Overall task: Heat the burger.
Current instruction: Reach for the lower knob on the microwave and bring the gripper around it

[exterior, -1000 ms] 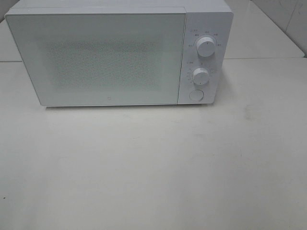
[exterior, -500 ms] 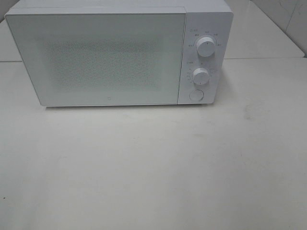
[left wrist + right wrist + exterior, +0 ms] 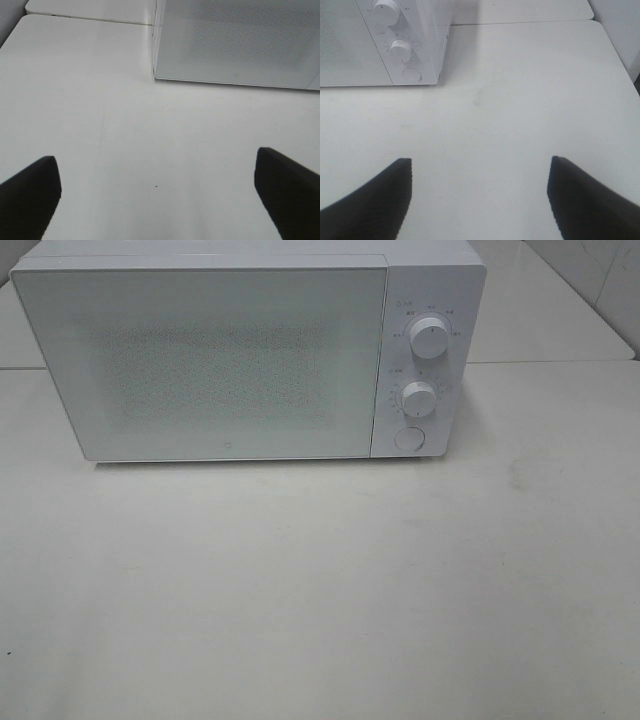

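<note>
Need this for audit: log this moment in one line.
microwave door shut | burger not visible | left gripper open | right gripper open

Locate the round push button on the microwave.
In the high view the button sits at the bottom right of the microwave front, just below the lower knob and right of the closed door.

**Burger out of sight, microwave closed**

The burger shows in no view. The white microwave [image 3: 248, 350] stands upright at the far edge of the surface [image 3: 320, 590]. Its door [image 3: 200, 365] is shut flat, and the speckled pane hides whatever is inside.
</note>
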Robot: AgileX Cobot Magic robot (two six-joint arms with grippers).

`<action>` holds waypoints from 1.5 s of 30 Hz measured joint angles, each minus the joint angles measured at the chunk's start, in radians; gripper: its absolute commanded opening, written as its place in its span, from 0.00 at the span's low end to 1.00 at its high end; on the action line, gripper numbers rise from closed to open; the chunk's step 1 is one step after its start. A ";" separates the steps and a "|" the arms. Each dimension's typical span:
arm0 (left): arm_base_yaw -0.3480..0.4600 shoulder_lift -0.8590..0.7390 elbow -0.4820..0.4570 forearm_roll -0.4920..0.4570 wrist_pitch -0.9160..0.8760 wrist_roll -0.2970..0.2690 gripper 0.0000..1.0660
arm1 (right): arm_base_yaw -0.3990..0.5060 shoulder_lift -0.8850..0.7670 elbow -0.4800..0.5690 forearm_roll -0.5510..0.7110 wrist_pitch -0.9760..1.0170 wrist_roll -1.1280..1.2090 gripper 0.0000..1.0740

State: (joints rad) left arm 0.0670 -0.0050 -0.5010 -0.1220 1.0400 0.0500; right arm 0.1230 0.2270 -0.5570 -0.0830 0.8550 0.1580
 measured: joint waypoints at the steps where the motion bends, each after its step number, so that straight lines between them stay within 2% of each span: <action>1: 0.000 0.000 0.000 0.000 0.000 0.000 0.92 | 0.000 0.000 0.000 0.000 0.000 0.000 0.69; 6: 0.000 0.000 0.000 -0.001 0.000 0.000 0.92 | 0.000 0.128 0.000 0.000 -0.117 0.000 0.69; 18: 0.000 0.000 0.000 -0.001 0.000 0.000 0.92 | 0.000 0.320 0.000 0.000 -0.312 0.000 0.69; 23: 0.000 0.000 0.000 -0.001 0.000 0.000 0.92 | 0.000 0.467 0.000 0.000 -0.463 0.000 0.69; 27: 0.000 0.000 0.000 -0.001 0.000 0.000 0.92 | 0.000 0.508 0.000 0.000 -0.507 0.000 0.69; 35: 0.000 0.000 0.000 -0.001 0.000 0.000 0.92 | 0.000 0.720 0.000 0.001 -0.748 0.000 0.69; 45: 0.000 0.000 0.000 -0.002 0.000 0.000 0.92 | 0.000 0.879 0.000 0.001 -1.014 0.001 0.69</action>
State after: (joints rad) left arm 0.0670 -0.0050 -0.5010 -0.1240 1.0400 0.0500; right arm 0.1230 1.1060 -0.5570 -0.0820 -0.1590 0.1590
